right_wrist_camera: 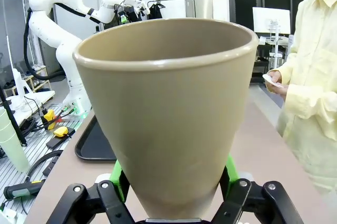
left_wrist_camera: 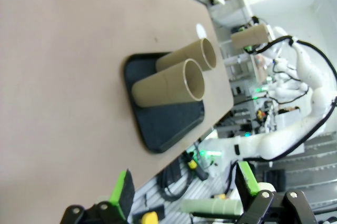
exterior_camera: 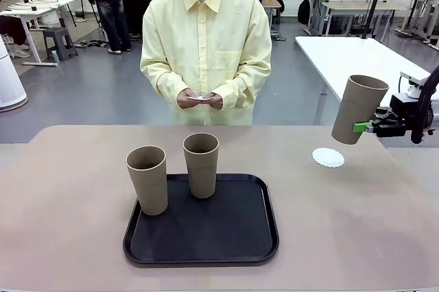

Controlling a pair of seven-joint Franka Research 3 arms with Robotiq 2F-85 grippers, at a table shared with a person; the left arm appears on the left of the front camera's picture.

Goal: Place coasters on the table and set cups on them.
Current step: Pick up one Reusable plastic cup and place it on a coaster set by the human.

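My right gripper [exterior_camera: 361, 127] is shut on a grey-brown cup [exterior_camera: 358, 109], held tilted in the air above the table's right side; that cup [right_wrist_camera: 168, 113] looms large between the green pads in the right wrist view. A white lacy coaster [exterior_camera: 328, 157] lies on the beige table [exterior_camera: 68, 203] just below and left of the held cup. Two more cups [exterior_camera: 148, 179] [exterior_camera: 201, 164] stand on the black tray [exterior_camera: 226, 237]. My left gripper [left_wrist_camera: 184, 195] is open off the table's edge with nothing between its fingers. The person's hands [exterior_camera: 200, 99] hold more coasters.
The black tray sits in the table's middle near the front edge. The person stands at the far side in a pale yellow shirt. A white table [exterior_camera: 350, 55] stands behind at the right.
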